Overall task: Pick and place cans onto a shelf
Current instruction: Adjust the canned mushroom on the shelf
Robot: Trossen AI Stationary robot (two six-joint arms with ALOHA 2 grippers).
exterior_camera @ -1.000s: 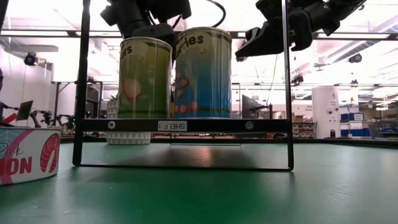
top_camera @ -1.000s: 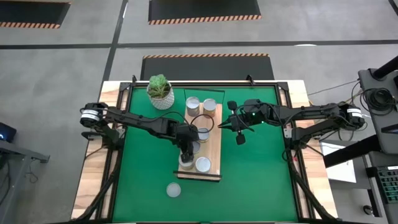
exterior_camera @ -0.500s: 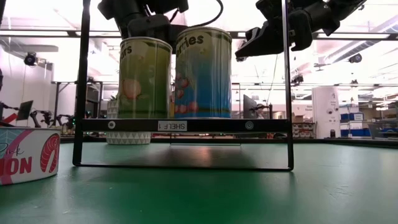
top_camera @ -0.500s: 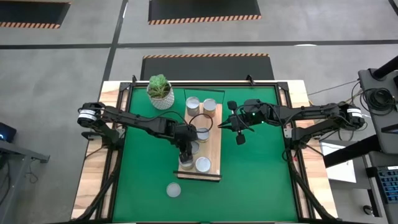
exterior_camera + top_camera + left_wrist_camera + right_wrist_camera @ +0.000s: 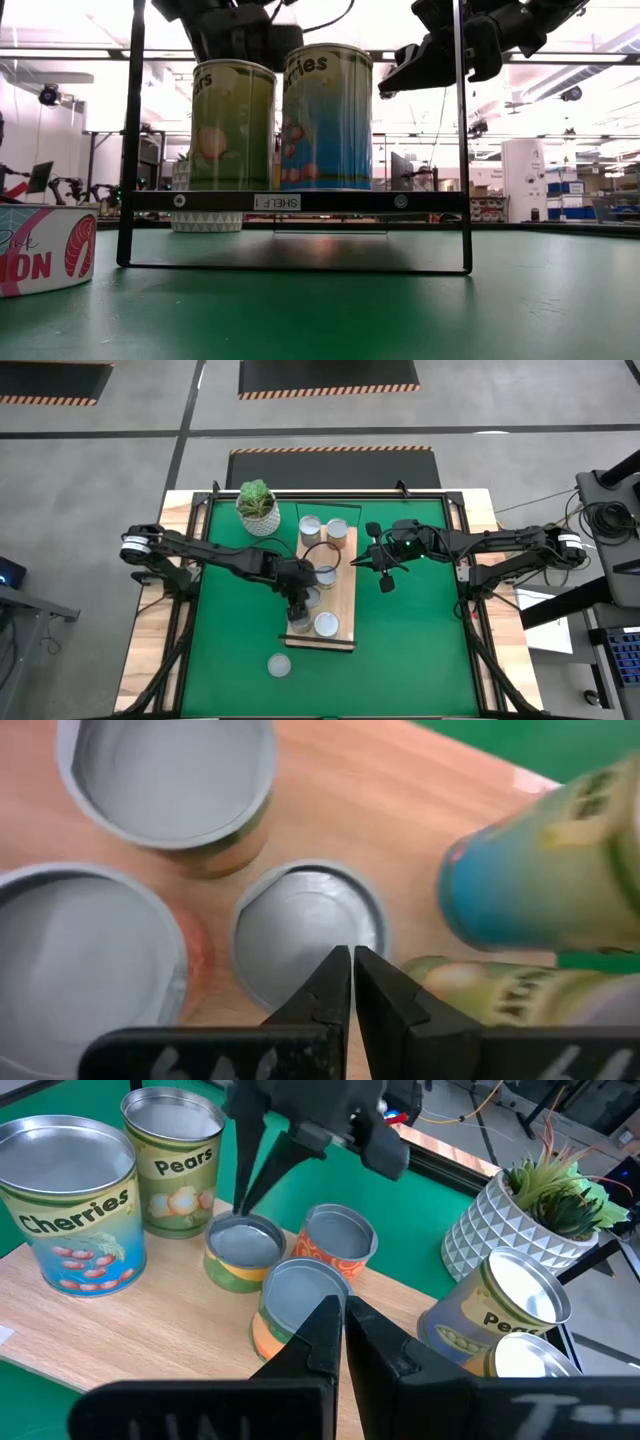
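Hovering above the middle of the shelf (image 5: 327, 592), my left pincer (image 5: 352, 982) is closed, its two fingertips pressed together and holding nothing. Its tips point down just over a small low can (image 5: 308, 928) that stands between two other short cans (image 5: 300, 1305) and the pears and cherries cans. Compared with a second ago, the left arm has drawn back a little toward its own side in the high view, and in the low view the pincer (image 5: 240, 35) has risen slightly, so it now sits higher above the pears can (image 5: 232, 125).

The right pincer (image 5: 367, 559) hangs in the air just beside the shelf's right edge, over the green mat (image 5: 410, 640). It is closed and empty too, and I see no change in it from the earlier pictures.

On the shelf I count the pears can and the cherries can (image 5: 327, 118) at the near end, the three short cans in the middle, and two more (image 5: 324, 530) at the far end near the potted plant (image 5: 257, 505). One last can (image 5: 279, 665) is still off the shelf, standing alone on the mat in front of the shelf's near end, toward the left arm's side.
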